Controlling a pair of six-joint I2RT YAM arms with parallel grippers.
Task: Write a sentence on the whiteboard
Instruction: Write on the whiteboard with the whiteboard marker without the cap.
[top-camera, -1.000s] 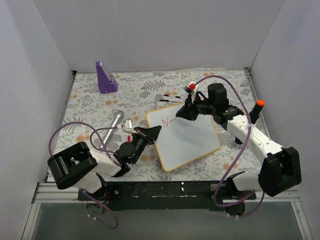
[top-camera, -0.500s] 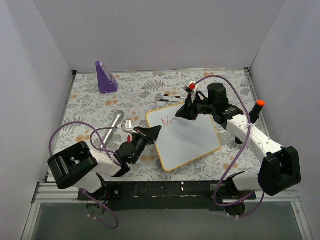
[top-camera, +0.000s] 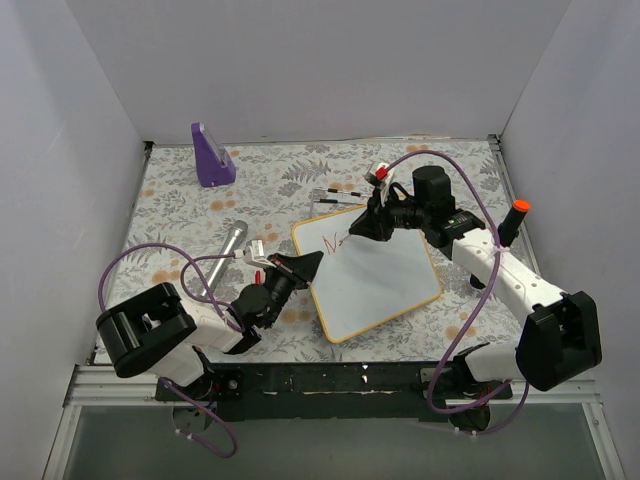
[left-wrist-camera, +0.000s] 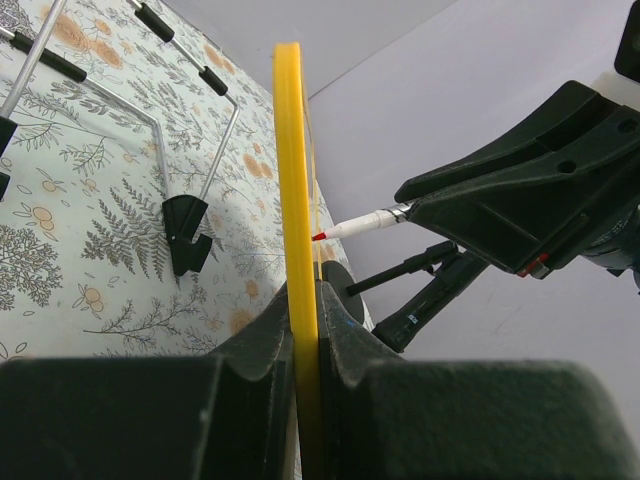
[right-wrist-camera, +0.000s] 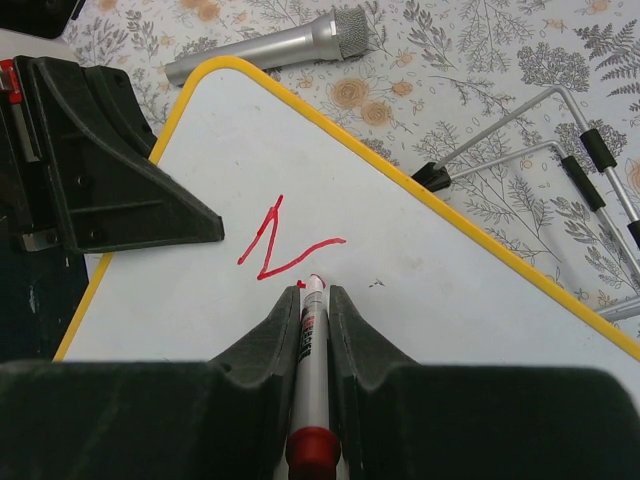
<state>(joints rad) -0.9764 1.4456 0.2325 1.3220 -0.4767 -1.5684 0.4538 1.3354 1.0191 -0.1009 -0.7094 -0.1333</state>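
Held up above the floral table (top-camera: 170, 210), centre-right: whiteboard (top-camera: 375, 285) — glossy white, thin yellow frame, rounded corners. Sentence (right-wrist-camera: 285, 245) is just a red "N" plus a small stroke at the marker (right-wrist-camera: 309, 335) tip. Left jaws clenched on the board's left edge; right jaws grasping the marker.

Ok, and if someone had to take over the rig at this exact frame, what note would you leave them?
The left gripper is shut on the yellow near-left edge of the whiteboard, steadying it.
The right gripper is shut on the red marker, tip at the board beside the writing.
The whiteboard is held up above mid-table between the two arms.
Done: a red N and the start of a next stroke.
Left: the rest of the sentence; most of the board is blank.
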